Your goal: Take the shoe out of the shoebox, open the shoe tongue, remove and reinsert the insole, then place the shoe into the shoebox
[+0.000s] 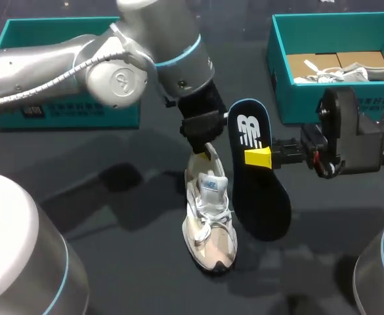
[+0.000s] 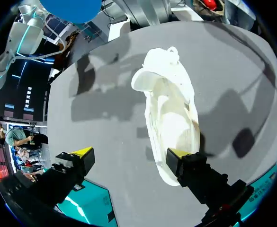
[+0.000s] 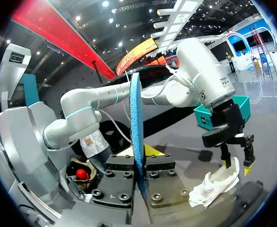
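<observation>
A pale grey sneaker (image 1: 210, 223) stands on the dark table, toe toward the front edge, tongue lifted. My left gripper (image 1: 203, 143) hangs open just above its heel end. In the left wrist view the sneaker (image 2: 169, 109) lies ahead of the left gripper (image 2: 131, 153), its heel against one yellow-tipped finger (image 2: 178, 153); nothing sits between the fingers. My right gripper (image 1: 262, 157) is shut on a dark blue insole (image 1: 260, 190), held upright beside the sneaker. In the right wrist view the insole (image 3: 136, 123) shows edge-on in the right gripper (image 3: 139, 156).
A teal shoebox (image 1: 278, 72) at the back right holds a second sneaker (image 1: 349, 71) and brown paper. Another teal box (image 1: 67, 111) stands at the back left, behind my left arm. Bare dark table lies to the left of the sneaker.
</observation>
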Controlling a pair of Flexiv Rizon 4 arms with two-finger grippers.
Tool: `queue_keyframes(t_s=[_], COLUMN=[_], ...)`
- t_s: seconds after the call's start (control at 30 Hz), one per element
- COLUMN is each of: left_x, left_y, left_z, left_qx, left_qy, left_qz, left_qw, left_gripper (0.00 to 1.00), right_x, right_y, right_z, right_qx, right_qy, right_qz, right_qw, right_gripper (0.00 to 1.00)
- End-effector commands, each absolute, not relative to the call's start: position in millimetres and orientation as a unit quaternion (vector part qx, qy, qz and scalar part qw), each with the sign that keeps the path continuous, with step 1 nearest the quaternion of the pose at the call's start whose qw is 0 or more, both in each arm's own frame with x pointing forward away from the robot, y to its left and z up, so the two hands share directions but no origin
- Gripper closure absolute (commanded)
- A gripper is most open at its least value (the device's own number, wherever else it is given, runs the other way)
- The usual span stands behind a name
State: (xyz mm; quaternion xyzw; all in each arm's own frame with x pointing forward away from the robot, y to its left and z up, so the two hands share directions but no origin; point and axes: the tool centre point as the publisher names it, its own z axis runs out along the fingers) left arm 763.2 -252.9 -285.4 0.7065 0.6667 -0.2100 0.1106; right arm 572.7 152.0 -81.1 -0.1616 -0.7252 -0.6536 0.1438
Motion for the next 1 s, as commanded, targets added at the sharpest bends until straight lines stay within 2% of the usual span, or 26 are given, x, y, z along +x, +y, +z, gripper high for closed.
queue_keyframes(t_s=[0.03, 0.47, 1.0], left_x=[761, 761, 762], left_y=[-213, -213, -224], left_z=[-245, -245, -187], left_qx=[0.683, 0.683, 0.635], left_qy=[0.634, 0.634, 0.535], left_qz=[-0.308, -0.308, -0.399], left_qw=[0.194, 0.194, 0.388], left_gripper=[0.00, 0.00, 0.00], right_x=[571, 571, 571], right_y=[153, 153, 153], right_z=[-82, -82, -82], right_qx=[-0.163, -0.163, -0.163], right_qy=[-0.725, -0.725, -0.725], right_qz=[-0.653, -0.653, -0.653], right_qw=[0.143, 0.143, 0.143], right_gripper=[1.00, 1.00, 1.00])
